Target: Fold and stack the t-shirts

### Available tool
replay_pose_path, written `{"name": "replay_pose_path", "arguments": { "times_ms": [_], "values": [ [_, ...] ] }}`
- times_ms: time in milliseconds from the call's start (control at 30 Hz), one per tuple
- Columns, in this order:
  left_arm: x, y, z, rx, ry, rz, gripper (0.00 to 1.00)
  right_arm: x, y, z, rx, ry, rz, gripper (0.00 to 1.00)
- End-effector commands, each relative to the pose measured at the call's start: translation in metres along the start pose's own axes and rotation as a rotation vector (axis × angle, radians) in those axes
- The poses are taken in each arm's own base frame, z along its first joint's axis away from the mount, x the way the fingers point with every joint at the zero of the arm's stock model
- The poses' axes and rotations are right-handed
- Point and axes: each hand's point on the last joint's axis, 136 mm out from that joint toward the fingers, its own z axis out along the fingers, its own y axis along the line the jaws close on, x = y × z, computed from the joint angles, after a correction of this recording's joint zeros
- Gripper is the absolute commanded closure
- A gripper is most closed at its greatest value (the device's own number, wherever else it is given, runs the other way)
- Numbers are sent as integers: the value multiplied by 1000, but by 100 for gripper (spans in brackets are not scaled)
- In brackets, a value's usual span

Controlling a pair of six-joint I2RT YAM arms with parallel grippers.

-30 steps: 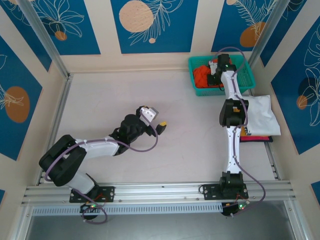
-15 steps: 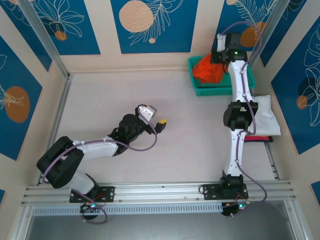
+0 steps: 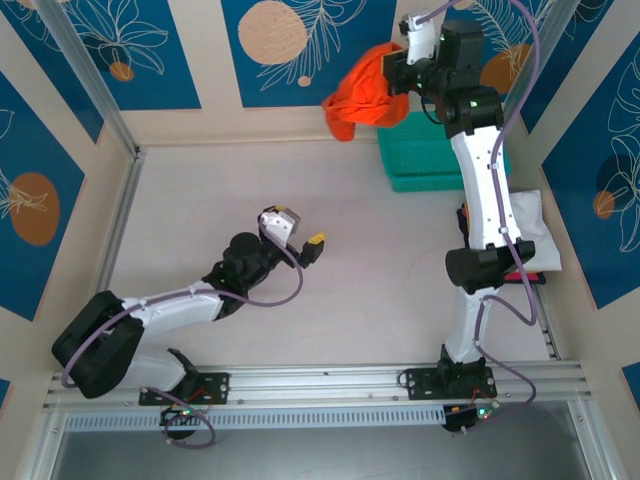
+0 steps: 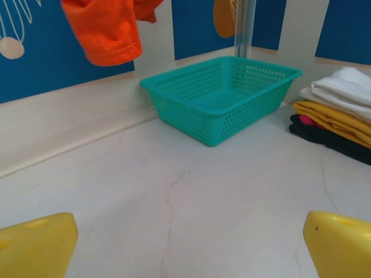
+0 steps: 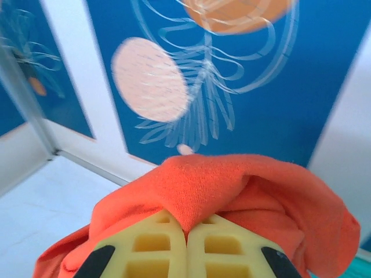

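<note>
Fingers of my right gripper [image 5: 186,237] are clenched on a fold of the orange-red t-shirt [image 5: 232,185]. The cloth drapes over them and hangs in the air before the blue back wall [image 3: 300,60], up and to the left of the teal basket [image 3: 430,165]. My left gripper [image 3: 298,232] is well above the table [image 3: 200,200], its yellow pads [image 4: 35,249] spread wide with nothing between them. Folded t-shirts [image 4: 336,110], white on top, lie stacked near the basket at the table's right side.

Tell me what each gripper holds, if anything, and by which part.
The right gripper pinches the orange-red t-shirt by a bunched fold of cloth. The left gripper is open, holding nothing.
</note>
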Motion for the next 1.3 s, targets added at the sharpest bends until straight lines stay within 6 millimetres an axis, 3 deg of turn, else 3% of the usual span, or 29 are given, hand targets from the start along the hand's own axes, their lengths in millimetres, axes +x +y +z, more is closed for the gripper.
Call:
{"name": "replay_pose_path", "arguments": {
  "times_ms": [0, 167, 300, 333, 400, 433, 500, 567, 667, 833, 1033, 1167, 1267],
  "values": [
    [-6, 11, -11, -54, -10, -12, 0, -11, 44, -7, -142, -30, 4, 100],
    [-4, 26, -26, -110, 21, 6, 0, 13, 95, 8, -279, 35, 21, 100],
    [2, 39, -41, -168, 51, 23, 0, 65, 110, 34, -306, 146, 98, 99],
    [5, 42, -45, -181, 61, 28, 0, 83, 111, 40, -306, 177, 127, 89],
    [11, 47, -54, -208, 82, 36, 0, 115, 105, 48, -272, 222, 189, 49],
    [15, 50, -58, -222, 96, 39, 0, 131, 99, 51, -239, 235, 210, 34],
    [23, 59, -65, -262, 130, 29, 0, 156, 85, 52, -155, 254, 229, 19],
    [32, 73, -71, -326, 166, -21, 0, 176, 73, 49, -82, 274, 245, 16],
    [46, 106, -80, -467, 215, -196, 0, 205, 78, 43, -69, 307, 265, 15],
    [88, 152, -89, -665, 354, -545, 0, 257, 112, 43, -107, 388, 274, 15],
    [120, 188, -86, -848, 530, -655, 0, 315, 152, 44, -132, 495, 293, 16],
    [141, 206, -77, -924, 606, -710, 13, 340, 158, 39, -119, 538, 339, 17],
    [159, 211, -59, -901, 632, -811, 25, 358, 146, 33, -49, 566, 372, 19]
  ]
}}
